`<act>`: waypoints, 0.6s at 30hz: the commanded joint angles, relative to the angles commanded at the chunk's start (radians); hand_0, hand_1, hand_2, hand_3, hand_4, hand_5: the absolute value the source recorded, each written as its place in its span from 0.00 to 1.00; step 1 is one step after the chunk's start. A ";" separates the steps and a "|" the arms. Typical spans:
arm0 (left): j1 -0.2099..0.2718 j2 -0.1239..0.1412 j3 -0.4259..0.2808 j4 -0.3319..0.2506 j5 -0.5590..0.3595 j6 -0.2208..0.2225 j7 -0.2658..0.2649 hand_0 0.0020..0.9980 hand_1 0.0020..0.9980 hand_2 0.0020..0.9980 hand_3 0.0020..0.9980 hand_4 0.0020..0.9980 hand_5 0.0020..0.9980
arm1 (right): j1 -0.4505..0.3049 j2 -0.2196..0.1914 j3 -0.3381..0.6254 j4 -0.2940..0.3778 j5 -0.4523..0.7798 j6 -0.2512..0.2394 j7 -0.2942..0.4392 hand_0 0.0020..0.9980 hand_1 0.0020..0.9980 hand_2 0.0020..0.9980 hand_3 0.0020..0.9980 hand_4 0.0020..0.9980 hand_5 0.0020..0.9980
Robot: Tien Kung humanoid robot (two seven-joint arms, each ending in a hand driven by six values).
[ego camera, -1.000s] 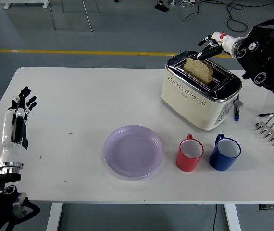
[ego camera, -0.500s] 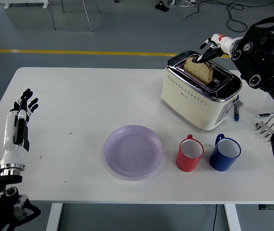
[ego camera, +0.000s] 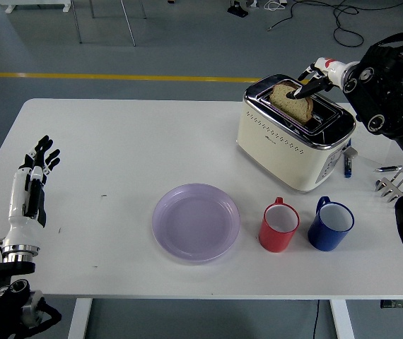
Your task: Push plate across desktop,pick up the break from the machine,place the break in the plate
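Observation:
A slice of brown bread (ego camera: 292,101) stands in the slot of the cream toaster (ego camera: 286,145) at the back right. My right hand (ego camera: 306,87) reaches in from the right edge, its dark fingers apart, one touching the slice's upper right corner. The slice still sits in the slot. A lilac plate (ego camera: 196,222) lies empty near the table's front middle, well left of and nearer than the toaster. My left hand (ego camera: 34,168) rests over the table's left edge, fingers spread, holding nothing.
A red mug (ego camera: 280,227) and a blue mug (ego camera: 331,226) stand side by side right of the plate, in front of the toaster. A metal rack (ego camera: 401,186) and a blue pen (ego camera: 348,164) lie at the right edge.
My right wrist has dipped slightly while its fingertips stay at the bread's top corner. The left hand has slid slightly toward the near edge.

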State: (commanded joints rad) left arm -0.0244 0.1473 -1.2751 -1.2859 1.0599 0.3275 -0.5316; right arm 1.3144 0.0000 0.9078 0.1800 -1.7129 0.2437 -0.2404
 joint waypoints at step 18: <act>0.011 0.005 0.021 0.013 -0.003 0.003 -0.006 0.83 0.87 0.94 0.91 0.53 0.97 | -0.028 0.000 -0.068 0.000 0.065 -0.040 -0.013 0.46 0.55 0.54 0.70 0.74 0.35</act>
State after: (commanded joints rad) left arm -0.0131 0.1520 -1.2544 -1.2732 1.0570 0.3307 -0.5375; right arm 1.2865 0.0000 0.8401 0.1800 -1.6483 0.2040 -0.2534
